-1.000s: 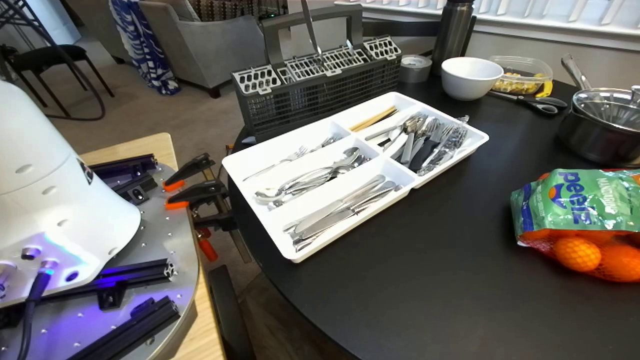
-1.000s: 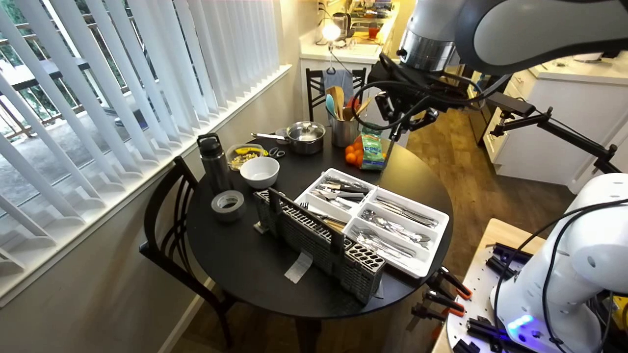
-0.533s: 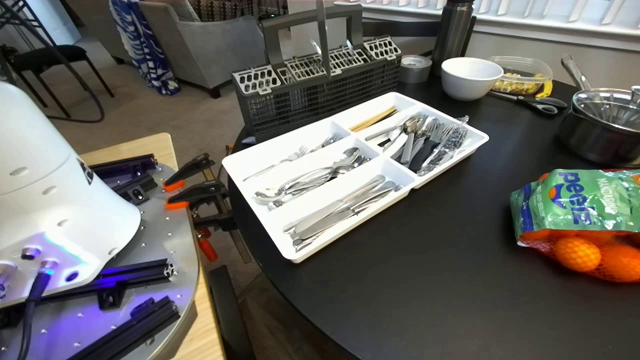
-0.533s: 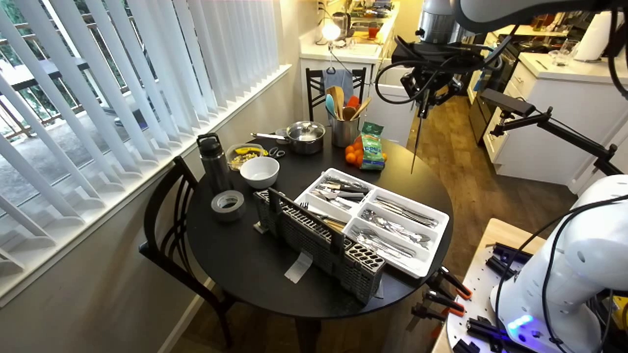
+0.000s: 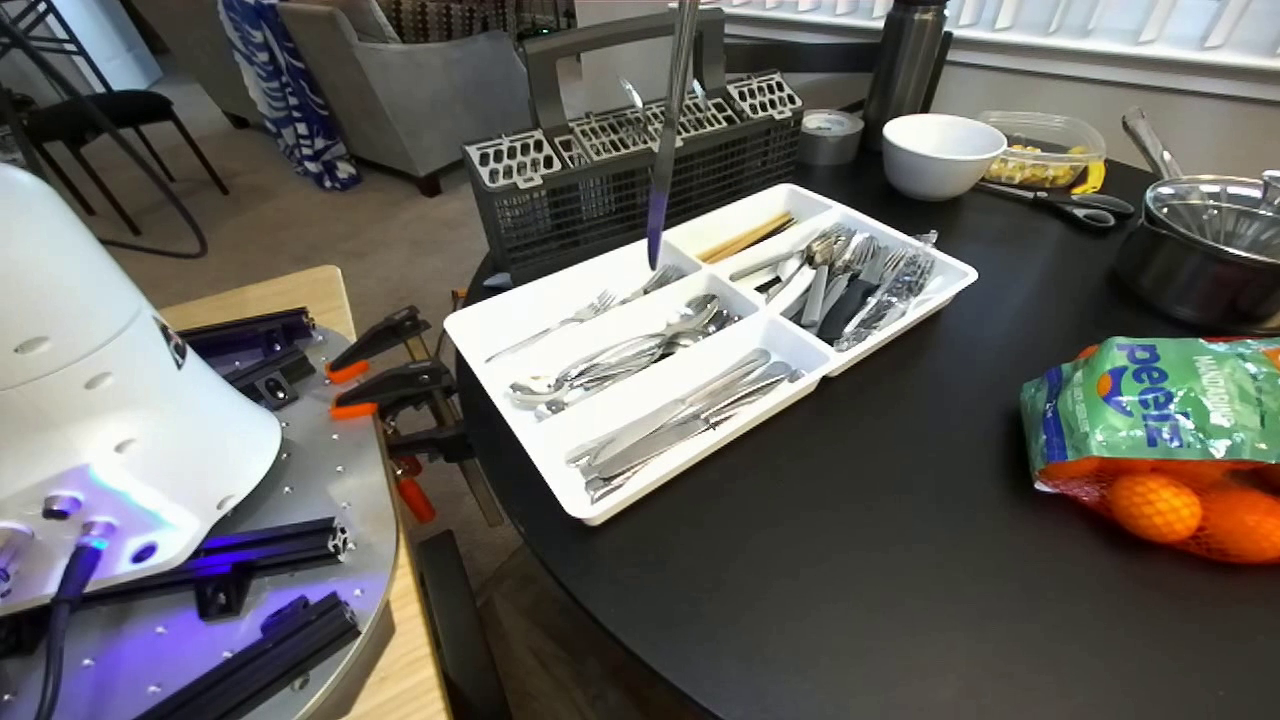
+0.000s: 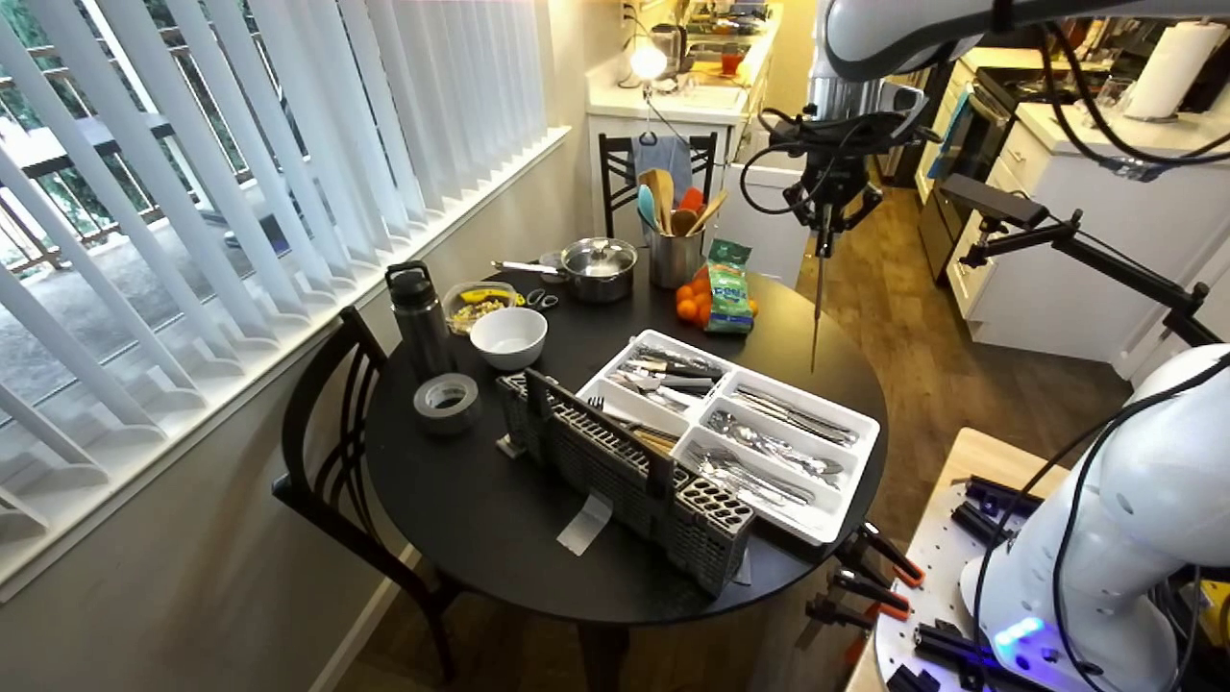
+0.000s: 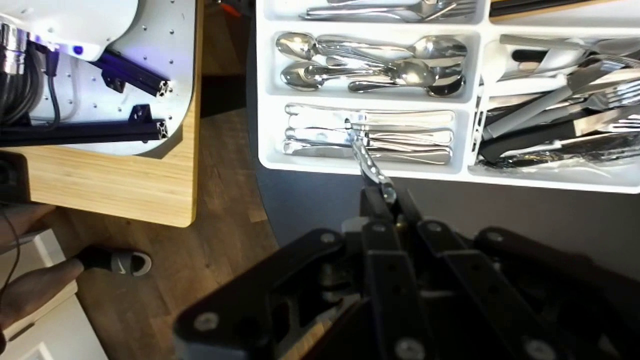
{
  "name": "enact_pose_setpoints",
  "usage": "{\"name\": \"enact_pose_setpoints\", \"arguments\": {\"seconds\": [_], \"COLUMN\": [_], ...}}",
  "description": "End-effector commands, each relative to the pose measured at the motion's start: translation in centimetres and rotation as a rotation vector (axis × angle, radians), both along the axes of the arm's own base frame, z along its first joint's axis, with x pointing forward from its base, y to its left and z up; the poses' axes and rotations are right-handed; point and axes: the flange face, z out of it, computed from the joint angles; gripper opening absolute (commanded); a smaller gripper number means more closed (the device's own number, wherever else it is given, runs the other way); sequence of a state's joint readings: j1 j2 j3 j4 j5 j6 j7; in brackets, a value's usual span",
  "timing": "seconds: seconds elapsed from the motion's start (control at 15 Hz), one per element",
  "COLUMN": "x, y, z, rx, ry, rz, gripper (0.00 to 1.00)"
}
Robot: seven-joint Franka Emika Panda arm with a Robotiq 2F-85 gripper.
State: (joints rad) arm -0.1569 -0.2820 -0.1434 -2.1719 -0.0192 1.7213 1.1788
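My gripper point(image 6: 824, 245) is shut on a metal table knife point(image 5: 668, 150), held near its handle end with the blade hanging down, nearly upright. In the wrist view the knife point(image 7: 367, 165) juts forward from between the fingertips, its far end appearing over the knife compartment. The gripper itself is outside one exterior picture, where only the knife shows. Below lies a white cutlery tray point(image 5: 560, 300), with forks point(image 5: 590, 310), spoons point(image 7: 420, 72) and table knives point(image 7: 415, 117) in separate compartments. The knife hangs clear above the tray's knife side in an exterior view.
A grey dishwasher basket point(image 6: 625, 481) with a tall handle stands along the tray. On the round black table point(image 5: 850, 560) are a mandarin bag point(image 5: 1160, 410), a white bowl point(image 5: 940, 155), a lidded pot point(image 6: 601, 269), a bottle point(image 6: 418, 317) and a utensil holder point(image 6: 676, 259).
The knife has come lower and farther from the basket, and hangs straighter. In an exterior view the gripper has shifted slightly right overall. Tray and basket have not moved.
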Motion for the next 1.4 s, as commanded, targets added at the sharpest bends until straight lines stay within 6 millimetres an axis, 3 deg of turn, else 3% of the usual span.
{"name": "enact_pose_setpoints", "arguments": {"seconds": [0.0, 0.33, 0.73, 1.33], "x": [2.3, 4.3, 5.1, 6.4], "y": [-1.4, -2.1, -2.5, -2.9], "z": [-3.6, -8.3, -11.2, -16.1], "rx": [0.043, 0.029, -0.010, -0.132], "ry": [0.098, 0.211, 0.365, 0.464], "rz": [0.011, 0.008, 0.029, 0.083], "gripper": [0.02, 0.02, 0.02, 0.02]}}
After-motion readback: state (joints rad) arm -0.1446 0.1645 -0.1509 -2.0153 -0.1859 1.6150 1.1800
